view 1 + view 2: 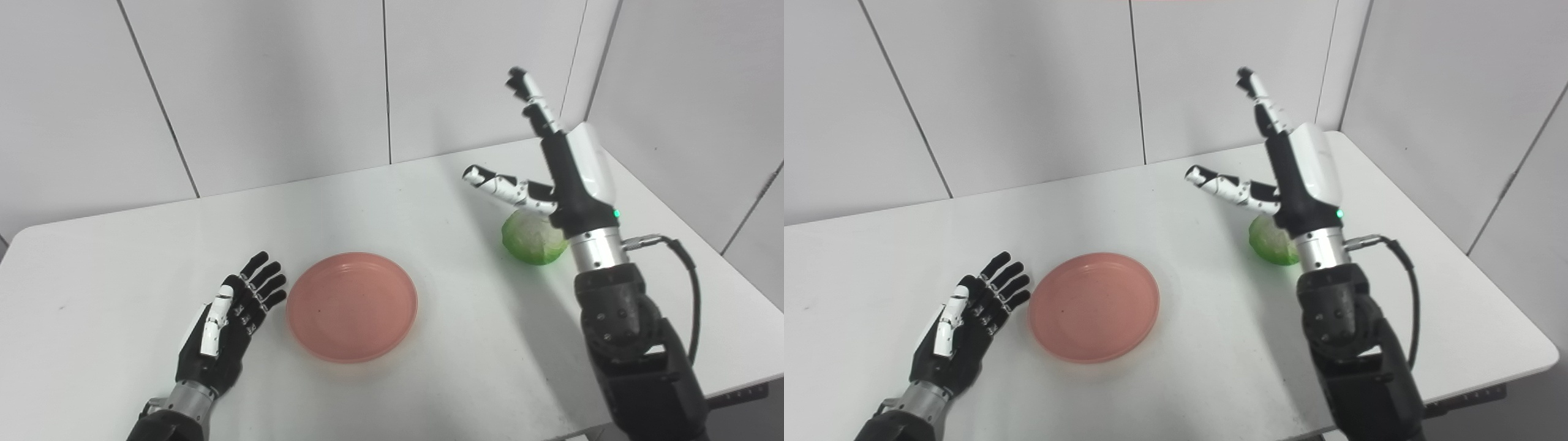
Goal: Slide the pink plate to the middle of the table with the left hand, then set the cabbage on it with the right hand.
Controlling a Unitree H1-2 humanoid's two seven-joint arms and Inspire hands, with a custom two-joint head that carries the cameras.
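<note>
While both robot hands (pixel 229 318) (pixel 566 177) gape empty, cabbage (pixel 531 237) half-hidden in right eye view.

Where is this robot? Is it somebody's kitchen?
Probably not a kitchen: more likely a robot test room. There's a bare white table, plain white panel walls, and only a pink plate and a cabbage set out.

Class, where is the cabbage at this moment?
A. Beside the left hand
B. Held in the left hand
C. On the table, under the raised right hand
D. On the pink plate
C: the cabbage sits on the table, below the open right hand, away from the pink plate.
</note>
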